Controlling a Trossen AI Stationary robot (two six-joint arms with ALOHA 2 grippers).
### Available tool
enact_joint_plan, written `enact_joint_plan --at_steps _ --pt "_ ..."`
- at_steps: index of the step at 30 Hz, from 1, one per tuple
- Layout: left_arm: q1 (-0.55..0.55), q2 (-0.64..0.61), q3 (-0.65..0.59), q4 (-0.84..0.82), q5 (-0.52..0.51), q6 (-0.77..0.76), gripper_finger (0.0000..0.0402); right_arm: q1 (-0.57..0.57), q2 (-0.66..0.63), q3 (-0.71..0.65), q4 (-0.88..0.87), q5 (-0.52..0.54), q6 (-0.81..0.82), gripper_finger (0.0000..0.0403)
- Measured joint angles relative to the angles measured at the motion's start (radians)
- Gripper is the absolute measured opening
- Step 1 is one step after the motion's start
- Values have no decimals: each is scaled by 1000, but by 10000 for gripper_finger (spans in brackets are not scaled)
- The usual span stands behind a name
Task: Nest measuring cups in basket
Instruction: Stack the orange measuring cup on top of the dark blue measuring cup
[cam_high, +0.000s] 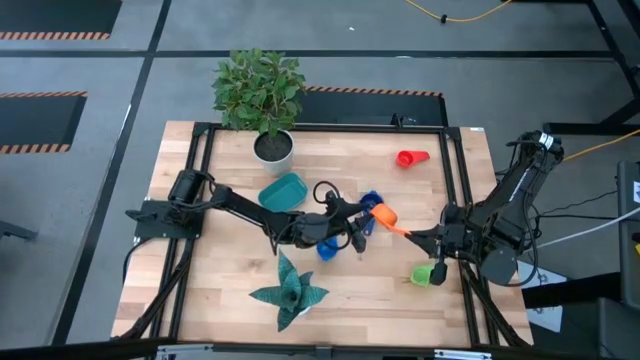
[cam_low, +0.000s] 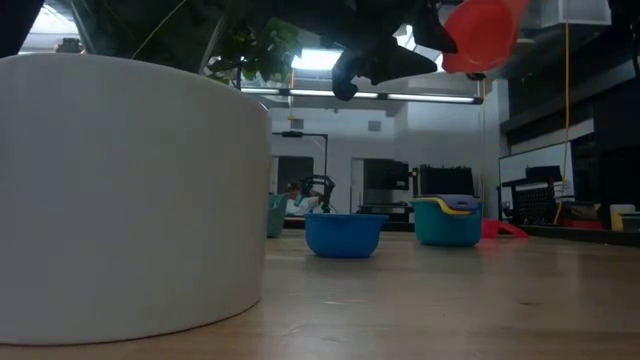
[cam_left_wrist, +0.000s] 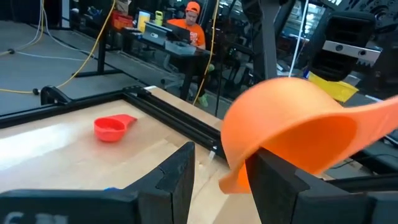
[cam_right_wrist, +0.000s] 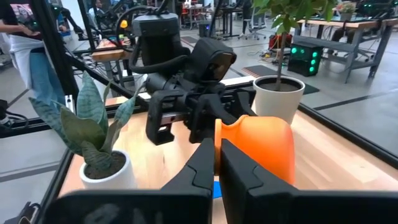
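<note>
The orange cup is held above mid-bench between both grippers: its handle is pinched by the clenched right gripper, while the bowel end sits at the left gripper, whose fingers stand apart w/ the cup's rim by one of them; whether that side actually grips cannot be told. Cup is seen as a smooth rounded orange scoop w/ a flat tapering handle, tipped mouth-down in the left wrist view. Directly below the left arm, a blue cup and a dark blue cup are seen on the bench. The teal basket is set just left of them, near the white plant pot. A green cup lies by the right gripper, close to the bench's right frame rail; a red cup lies alone toward the far right corner. Open wood is left at the front, apart from a small spiky plant.
</note>
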Motion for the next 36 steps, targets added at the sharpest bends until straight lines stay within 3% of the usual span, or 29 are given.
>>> enact_joint_plan --at_steps 10,26,36 --pt "2 0 0 0 0 0 126 0 0 0 2 -2 0 13" --pt "4 0 1 -7 13 63 8 -1 1 0 4 -11 -1 13" --pt "4 0 1 -6 11 59 4 -1 1 0 4 -12 -1 23"
